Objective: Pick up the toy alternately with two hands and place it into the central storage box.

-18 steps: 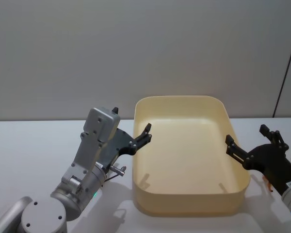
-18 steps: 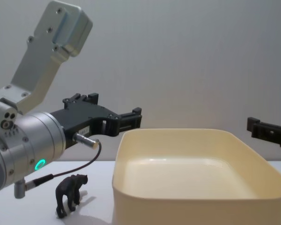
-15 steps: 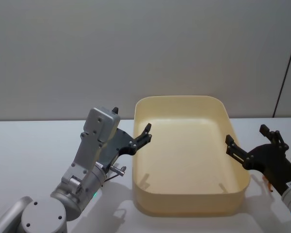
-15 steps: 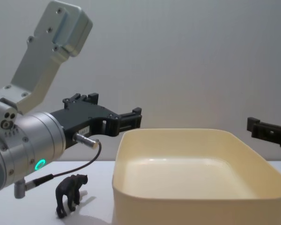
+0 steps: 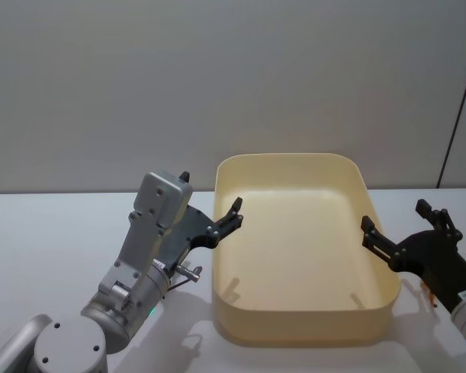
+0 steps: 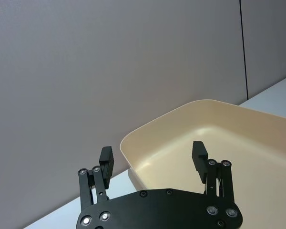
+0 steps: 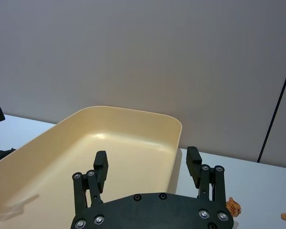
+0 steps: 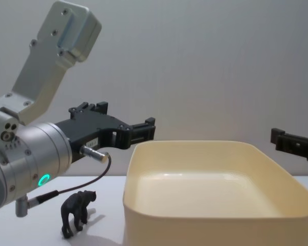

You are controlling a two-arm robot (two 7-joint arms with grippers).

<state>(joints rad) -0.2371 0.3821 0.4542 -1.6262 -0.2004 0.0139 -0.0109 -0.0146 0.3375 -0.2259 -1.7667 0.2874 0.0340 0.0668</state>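
Left gripper (image 6: 152, 153) and right gripper (image 7: 147, 158) hover at the storage box's (image 5: 295, 158) nine and three o'clock, jaws wide and empty, seemingly staged to take turns picking and dropping inward.

A robot lab bench, by the look of it: bare grey panel wall (image 5: 217, 78) with one dark seam (image 5: 457, 101), plain white table (image 5: 46, 233), a silver arm (image 8: 25, 159) glowing with a green ring light (image 8: 43, 180), and a lone cream tub (image 5: 295, 322).

White table (image 5: 46, 233) bearing tub (image 5: 303, 328), panther figurine (image 8: 76, 211)
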